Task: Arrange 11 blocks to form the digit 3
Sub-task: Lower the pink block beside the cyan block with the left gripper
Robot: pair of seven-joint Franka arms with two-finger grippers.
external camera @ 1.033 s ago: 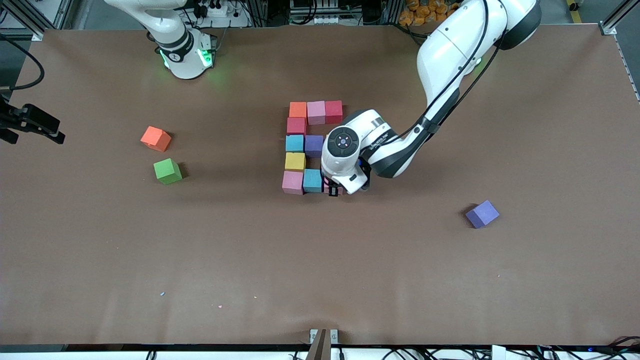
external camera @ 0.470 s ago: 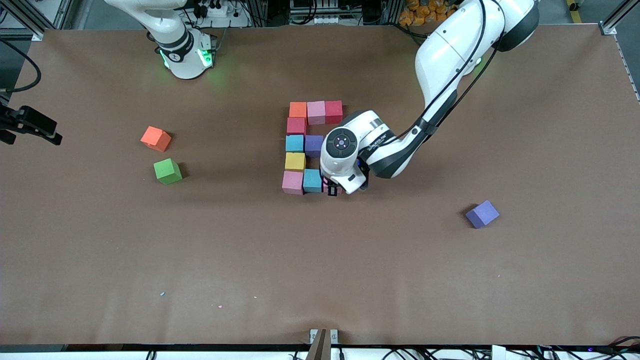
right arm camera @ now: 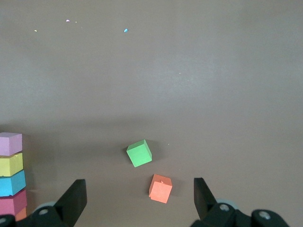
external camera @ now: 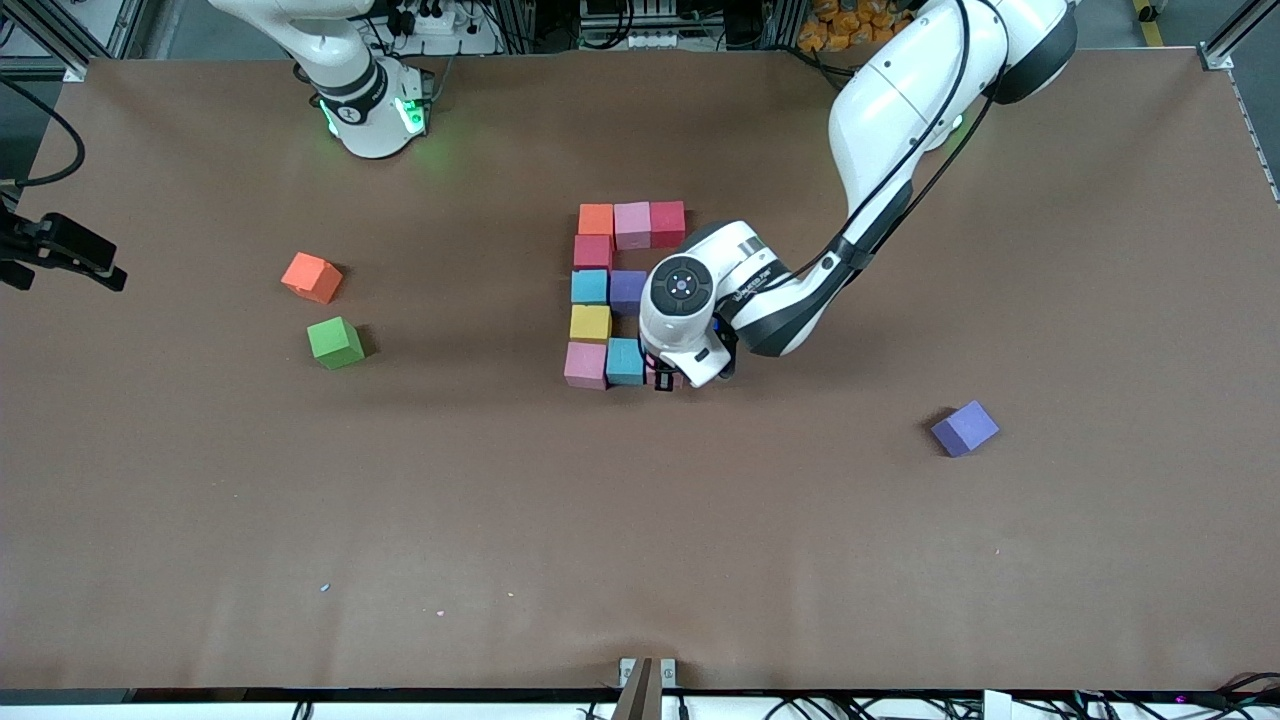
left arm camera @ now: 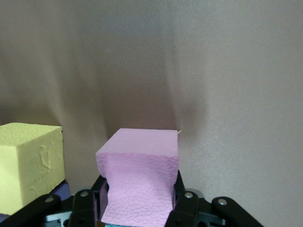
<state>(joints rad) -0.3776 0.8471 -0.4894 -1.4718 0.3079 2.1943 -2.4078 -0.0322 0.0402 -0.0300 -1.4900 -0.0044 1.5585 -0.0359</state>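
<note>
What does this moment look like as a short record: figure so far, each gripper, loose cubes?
figure: blocks in the middle of the table; bar of orange, pink and red cubes; a column toward the front camera ending at a pink cube with a light blue cube beside it
left gripper: shut on pink block, low beside the light blue cube
right gripper: open, waiting above the right arm's end of the table
loose cubes: orange cube, green cube, purple cube
</note>
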